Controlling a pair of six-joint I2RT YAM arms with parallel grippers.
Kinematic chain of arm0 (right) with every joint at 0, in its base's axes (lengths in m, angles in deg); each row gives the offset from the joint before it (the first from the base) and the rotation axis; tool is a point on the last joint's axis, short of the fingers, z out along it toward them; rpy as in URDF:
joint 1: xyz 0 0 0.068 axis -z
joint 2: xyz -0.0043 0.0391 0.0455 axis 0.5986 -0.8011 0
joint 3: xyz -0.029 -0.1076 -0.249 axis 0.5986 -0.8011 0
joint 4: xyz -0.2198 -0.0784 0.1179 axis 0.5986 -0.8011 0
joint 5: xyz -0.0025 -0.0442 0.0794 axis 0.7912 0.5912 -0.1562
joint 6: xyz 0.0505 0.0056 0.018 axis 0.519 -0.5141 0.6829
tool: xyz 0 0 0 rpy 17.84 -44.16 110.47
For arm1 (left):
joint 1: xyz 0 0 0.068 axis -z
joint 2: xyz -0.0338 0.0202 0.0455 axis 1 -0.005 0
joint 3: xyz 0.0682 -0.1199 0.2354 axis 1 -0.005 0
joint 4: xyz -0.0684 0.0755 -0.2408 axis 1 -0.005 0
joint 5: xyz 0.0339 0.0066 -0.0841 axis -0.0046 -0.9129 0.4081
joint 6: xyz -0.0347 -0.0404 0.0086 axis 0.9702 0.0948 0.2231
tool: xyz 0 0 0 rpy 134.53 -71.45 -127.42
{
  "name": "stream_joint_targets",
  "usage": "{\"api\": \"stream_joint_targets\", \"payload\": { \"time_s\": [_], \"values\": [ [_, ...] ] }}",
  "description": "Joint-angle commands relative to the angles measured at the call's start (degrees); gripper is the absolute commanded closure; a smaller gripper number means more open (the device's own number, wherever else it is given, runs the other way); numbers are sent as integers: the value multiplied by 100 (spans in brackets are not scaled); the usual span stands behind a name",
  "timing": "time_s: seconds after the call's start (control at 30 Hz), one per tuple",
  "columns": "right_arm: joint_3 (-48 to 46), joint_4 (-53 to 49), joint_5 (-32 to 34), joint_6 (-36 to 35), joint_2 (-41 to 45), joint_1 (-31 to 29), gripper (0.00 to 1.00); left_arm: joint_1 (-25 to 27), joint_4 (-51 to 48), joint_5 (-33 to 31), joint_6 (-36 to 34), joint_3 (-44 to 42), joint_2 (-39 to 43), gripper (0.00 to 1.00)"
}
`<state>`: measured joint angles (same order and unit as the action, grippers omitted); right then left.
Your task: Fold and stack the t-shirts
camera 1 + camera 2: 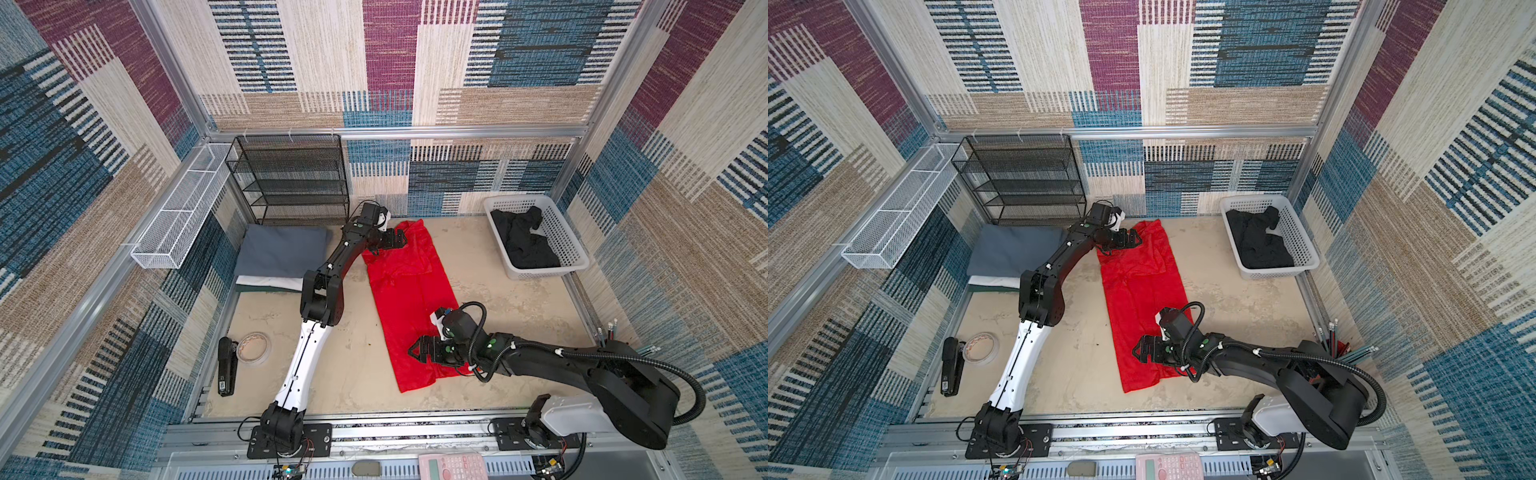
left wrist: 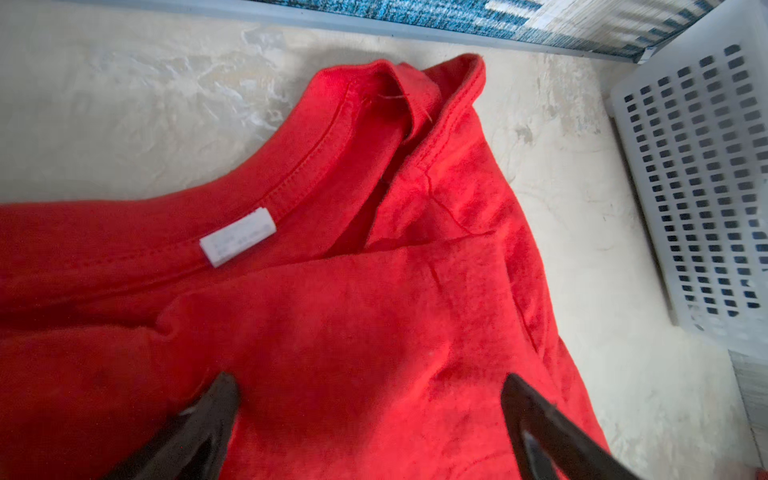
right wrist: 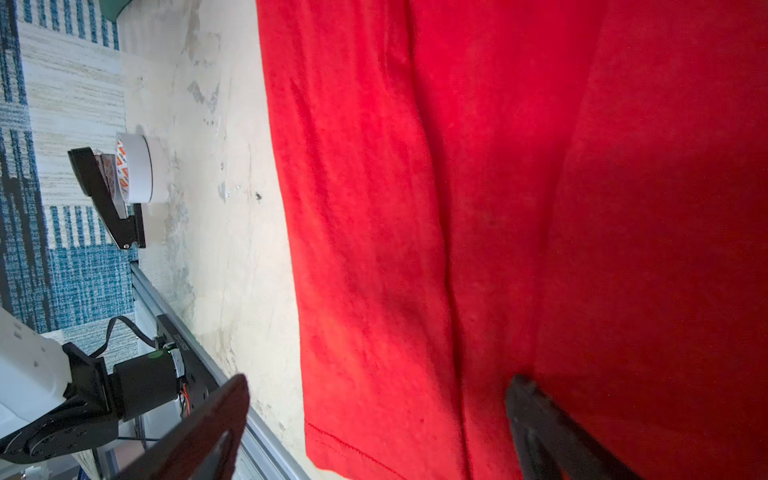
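Stretching from the far edge of the table toward its front, the red t-shirt needs halving; left gripper at the collar, right gripper near the hem, both gaping empty: pinch all layers evenly.

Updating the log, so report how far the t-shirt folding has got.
Done: a folded grey t-shirt tops a stack at far left. In hand: the red t-shirt lies folded into a long strip, left gripper and right gripper open over its ends. Left: fold it shorter, stack it, then the crumpled black t-shirt in the basket.
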<state>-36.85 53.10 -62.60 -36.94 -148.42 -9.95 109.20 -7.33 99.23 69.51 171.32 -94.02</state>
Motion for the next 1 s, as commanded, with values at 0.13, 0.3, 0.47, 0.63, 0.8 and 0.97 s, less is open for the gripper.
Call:
{"api": "stream_joint_targets", "payload": {
  "time_s": [0.13,0.3,0.47,0.63,0.8,0.97],
  "values": [
    [657,-1658,749,-360,480,-17,1,64,-118,547,9,137,165,2],
    [895,-2048,1122,-280,683,164,1,176,-107,648,4,69,502,2],
    [330,-2030,982,-56,1086,818,1,252,-173,624,58,-24,847,2],
    [0,-2262,1184,-16,1379,1237,1,391,-329,455,78,-187,1437,2],
    [-257,-2166,1247,-88,1372,1596,1,530,7,305,168,-1241,2310,2],
    [-328,-1958,1352,-205,1373,2067,1,678,575,72,292,-2675,3273,2]
  ]
}}
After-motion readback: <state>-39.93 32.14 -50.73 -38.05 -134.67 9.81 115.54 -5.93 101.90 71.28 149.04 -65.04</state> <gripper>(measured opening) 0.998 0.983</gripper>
